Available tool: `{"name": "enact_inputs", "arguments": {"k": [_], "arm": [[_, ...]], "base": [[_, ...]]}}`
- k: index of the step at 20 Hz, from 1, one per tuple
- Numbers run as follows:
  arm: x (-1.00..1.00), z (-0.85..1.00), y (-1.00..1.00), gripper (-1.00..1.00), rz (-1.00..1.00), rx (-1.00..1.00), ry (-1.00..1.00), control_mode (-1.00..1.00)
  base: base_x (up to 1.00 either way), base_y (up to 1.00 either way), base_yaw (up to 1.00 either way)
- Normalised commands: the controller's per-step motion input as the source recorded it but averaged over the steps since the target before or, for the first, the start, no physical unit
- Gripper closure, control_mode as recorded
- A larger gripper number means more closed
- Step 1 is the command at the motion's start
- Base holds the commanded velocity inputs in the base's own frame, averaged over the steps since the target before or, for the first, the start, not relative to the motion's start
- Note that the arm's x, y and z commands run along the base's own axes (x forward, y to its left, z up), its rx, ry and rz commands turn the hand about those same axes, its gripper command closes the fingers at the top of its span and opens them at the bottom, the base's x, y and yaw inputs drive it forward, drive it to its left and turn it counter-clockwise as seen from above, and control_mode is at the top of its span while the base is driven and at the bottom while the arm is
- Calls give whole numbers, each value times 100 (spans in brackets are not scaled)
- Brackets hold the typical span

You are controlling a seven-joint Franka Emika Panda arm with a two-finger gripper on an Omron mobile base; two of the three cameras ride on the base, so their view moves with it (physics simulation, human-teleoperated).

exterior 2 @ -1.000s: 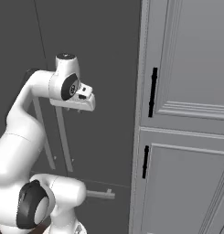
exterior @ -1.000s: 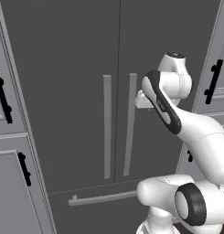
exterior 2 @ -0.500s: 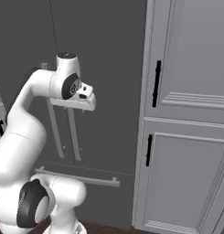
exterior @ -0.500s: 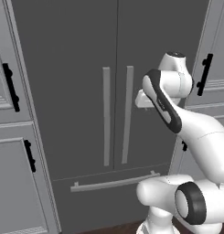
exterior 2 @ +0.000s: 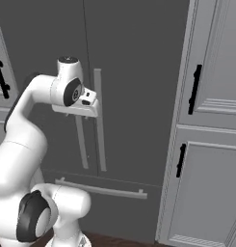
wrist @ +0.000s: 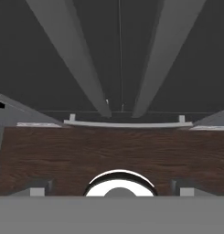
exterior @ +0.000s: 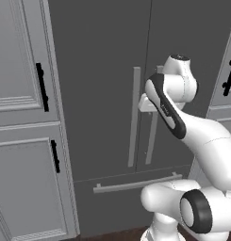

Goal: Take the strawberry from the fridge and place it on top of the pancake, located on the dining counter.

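Observation:
The dark grey fridge [exterior: 98, 70] [exterior 2: 134, 67] fills the wall ahead with both doors shut. Its two long light handles [exterior: 134, 117] [exterior 2: 99, 125] run side by side, above the drawer's bar handle [exterior: 136, 183] [wrist: 127, 124]. My gripper [exterior: 146, 104] [exterior 2: 85, 110] hangs just in front of the upper part of those handles and points down. In the hand view the gripper [wrist: 112, 188] is open, its fingertips [wrist: 40, 187] wide apart with nothing between them. The strawberry, the pancake and the dining counter are out of view.
Light grey panelled cabinets with black handles flank the fridge, on the left [exterior: 22, 94] and on the right [exterior 2: 211, 96]. Dark wood floor [wrist: 109, 151] lies below the fridge drawer.
The whole picture has slid to the right in both base views, so the base has moved. The arm keeps the same pose in front of the fridge handles.

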Motion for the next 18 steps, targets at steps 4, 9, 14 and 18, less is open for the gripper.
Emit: {"name": "enact_inputs", "arguments": {"k": [4, 9, 14, 18], "arm": [[0, 0, 0, -100, 0, 0, 0, 100], [0, 0, 0, -100, 0, 0, 0, 100], [0, 0, 0, -100, 0, 0, 0, 100], [31, -7, -13, -100, -5, -1, -5, -100]], "base": [[-64, -2, -5], [-75, -3, -6], [-38, 0, -7], [0, -1, -2]]}}
